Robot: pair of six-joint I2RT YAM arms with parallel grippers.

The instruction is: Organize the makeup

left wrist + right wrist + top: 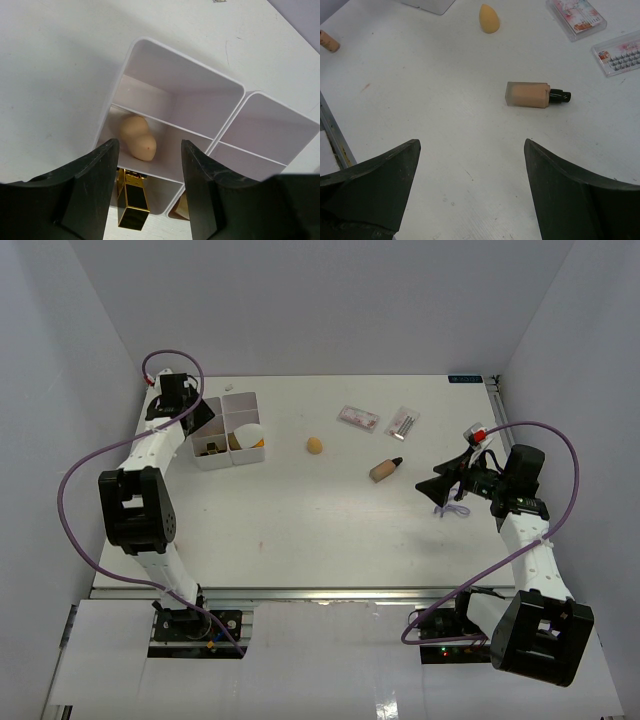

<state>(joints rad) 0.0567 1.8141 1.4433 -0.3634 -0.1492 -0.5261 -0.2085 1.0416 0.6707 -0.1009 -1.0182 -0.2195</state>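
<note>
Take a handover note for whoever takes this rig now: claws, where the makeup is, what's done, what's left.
Left claw open, empty, above the white box.
Right claw open, empty, above the table near the tan bottle.
Done: one sponge and a lipstick lie in box compartments.
Remaining: the bottle, a loose sponge, a clear packet and a second clear packet, all on the table.

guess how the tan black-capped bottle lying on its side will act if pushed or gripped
The tan black-capped bottle looks flat-sided, so a push would probably slide it rather than roll it. Its body seems rigid and smooth, possibly slippery in a grip. It appears full of tan liquid, so likely heavy for its size.
</note>
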